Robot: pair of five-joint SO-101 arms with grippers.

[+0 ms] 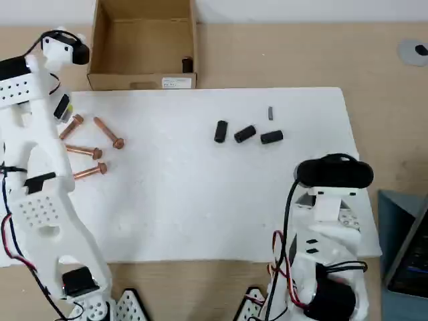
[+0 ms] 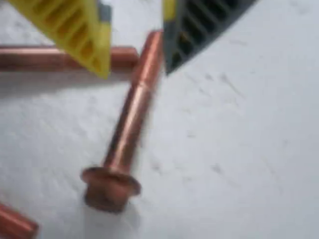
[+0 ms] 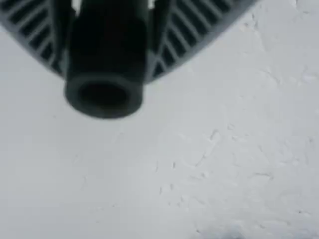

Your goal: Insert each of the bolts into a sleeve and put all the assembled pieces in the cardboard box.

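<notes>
The bolt (image 2: 127, 134) for this step lies flat at the left end of the mat (image 1: 200, 200), one of four bolts (image 1: 90, 148) clustered there. The left gripper (image 2: 135, 72) is down over it with its jaws open, one on each side of the shank's plain end and, as far as I can judge, not touching it. A second bolt (image 2: 50, 57) lies just behind, its end close to the yellow finger (image 2: 94, 45).

The sleeve (image 3: 104, 94) is clamped in the closed jaws of the right gripper (image 3: 107, 59), above the mat's near right part, with its bore mouth free of the fingers. Three more sleeves (image 1: 245, 134) lie in a row right of the mat's middle, with a small pin (image 1: 270, 114) just beyond them. The box (image 1: 100, 60) stands past the mat's far edge, toward the left. It holds one dark piece (image 1: 187, 64), and I cannot tell whether a bolt is in it.

The step looks to be picking up the bolt.
- **Grip point:** taking the shank nearer the head would probably leave enough plain end free to enter the bore.
- **Closing:** close slowly and centred, since a round shank may roll or swivel.
- **Neighbour:** keep the yellow finger off the second bolt.
- **Alignment:** line the shank up with the bore before pushing.
</notes>
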